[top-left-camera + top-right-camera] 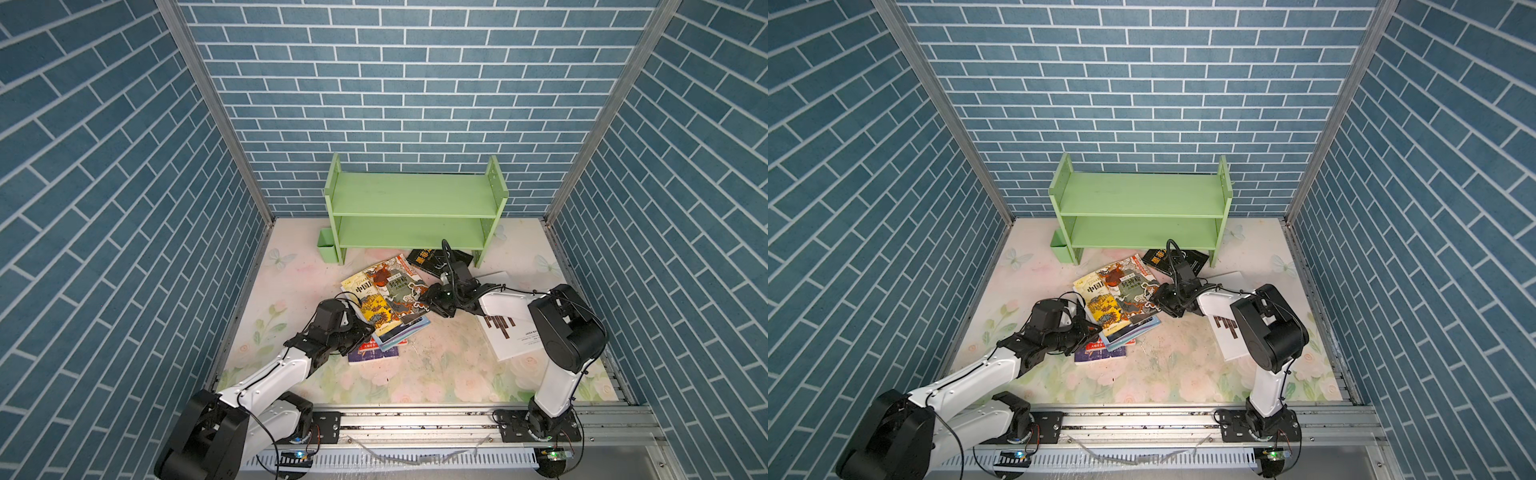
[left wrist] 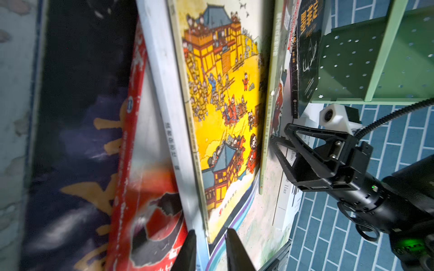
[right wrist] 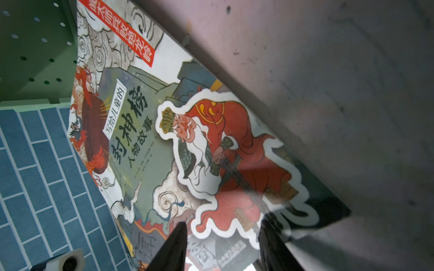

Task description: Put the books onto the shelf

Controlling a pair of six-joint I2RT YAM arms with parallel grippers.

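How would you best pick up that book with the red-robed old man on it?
By its thin edge nearest the right arm, coming in low from that side. The book lies atop the pile and that edge seems to jut clear, so one finger could slip under; the right fingers straddle it.

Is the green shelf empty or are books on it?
Empty: both tiers of the shelf are bare; the books lie on the table in front.
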